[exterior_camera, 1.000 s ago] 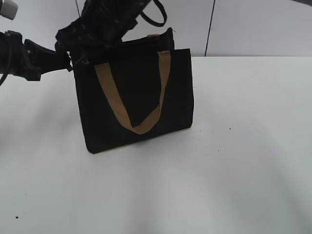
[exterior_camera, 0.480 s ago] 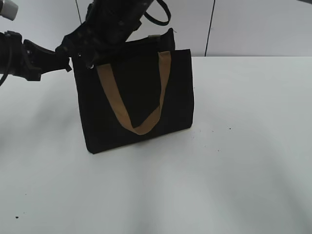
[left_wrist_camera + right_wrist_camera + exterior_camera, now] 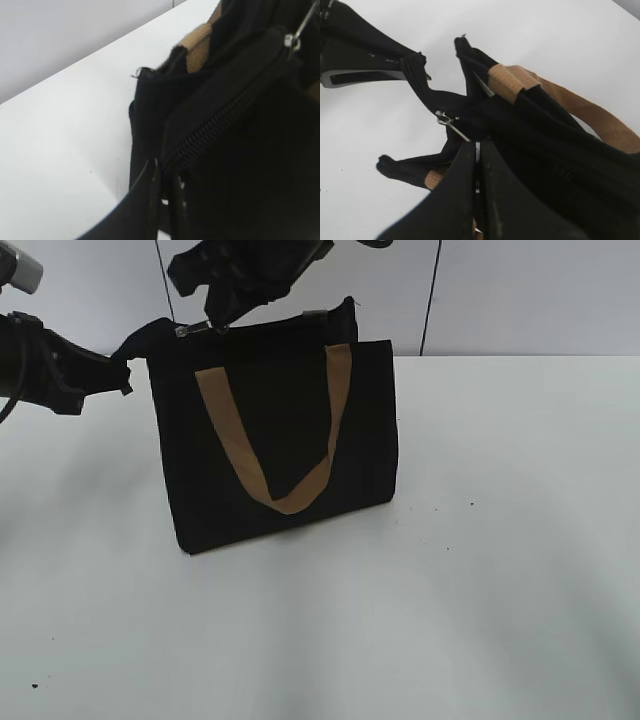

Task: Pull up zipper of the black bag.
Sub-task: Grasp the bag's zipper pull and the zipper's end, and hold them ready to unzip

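The zipper [image 3: 220, 120] runs along the top rim of the black bag [image 3: 275, 430], its teeth showing in the left wrist view as a dark ribbed line climbing toward one o'clock; its small metal pull [image 3: 451, 125] sits near the bag's left end, at about eleven o'clock of the bag in the exterior view. The right gripper [image 3: 477, 150] comes down from twelve o'clock with its fingers pressed together on that pull, no gap visible between them. The bag stands upright on the white table [image 3: 500, 540], left of centre, with a tan strap handle [image 3: 275, 445] hanging in a loop down its front panel. At the bag's upper left corner, toward nine o'clock, the left gripper [image 3: 164, 187] has its fingers closed almost flat on a fold of the black fabric at the zipper's end. A pale wall [image 3: 520, 290] rises behind the table.
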